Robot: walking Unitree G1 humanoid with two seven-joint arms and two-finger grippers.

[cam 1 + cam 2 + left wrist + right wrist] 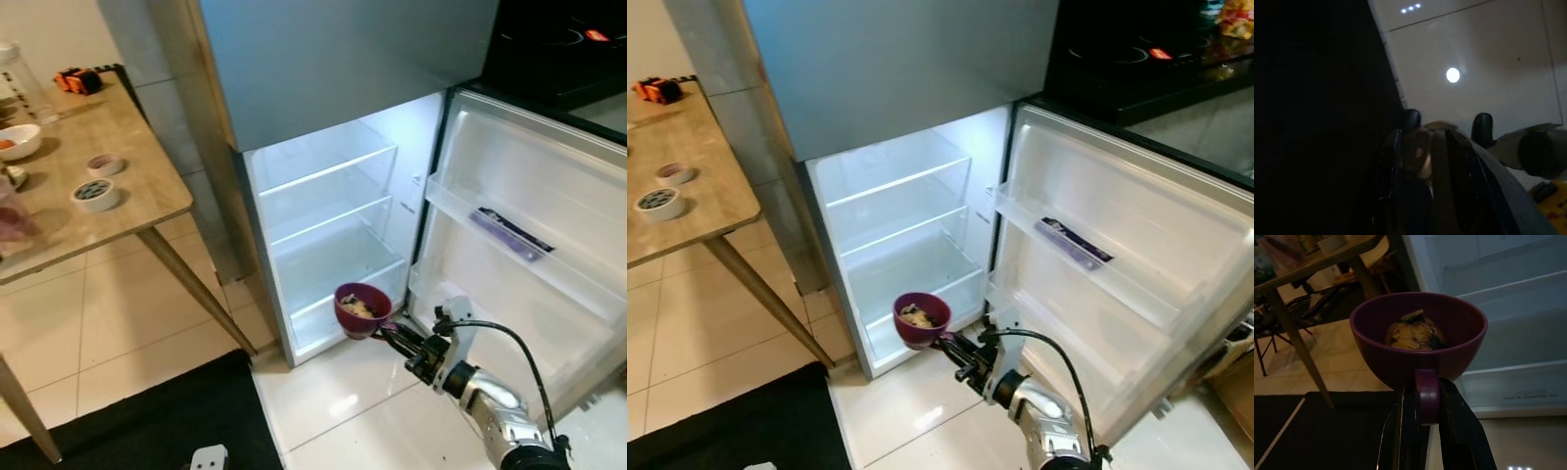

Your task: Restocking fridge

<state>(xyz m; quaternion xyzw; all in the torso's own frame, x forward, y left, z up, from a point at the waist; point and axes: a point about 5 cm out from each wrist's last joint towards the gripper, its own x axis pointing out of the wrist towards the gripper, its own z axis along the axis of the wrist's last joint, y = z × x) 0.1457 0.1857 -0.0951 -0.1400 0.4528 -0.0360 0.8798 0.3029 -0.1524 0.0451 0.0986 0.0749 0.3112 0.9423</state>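
Purple cup (1418,340), one item, holding a brownish lump of food (1413,334); carried by its handle (1427,394), which the right gripper (390,335) pinches between both black fingers (1461,438), the grip on the handle apparently chosen to keep the cup upright so the contents stay in. Position: low, just in front of the open fridge (328,230) at the level of its bottom shelf (343,299), near the front edge but not yet inside or resting on anything. Fridge compartment lit, its shelves bare; door (1117,284) swung wide to the robot's right, presumably to give the arm a clear path, with a dark flat packet (1073,241) lying in a door rack. Wooden table (88,166) stands to the robot's left, well apart from the fridge, bearing small bowls (98,194) that are likely further stock awaiting transfer. Left gripper (1447,128) hangs idle over pale floor tiles (1474,54); the view is dark but its fingers can be seen to be apart. Judged stage: cup on approach to the bottom shelf, release not yet made
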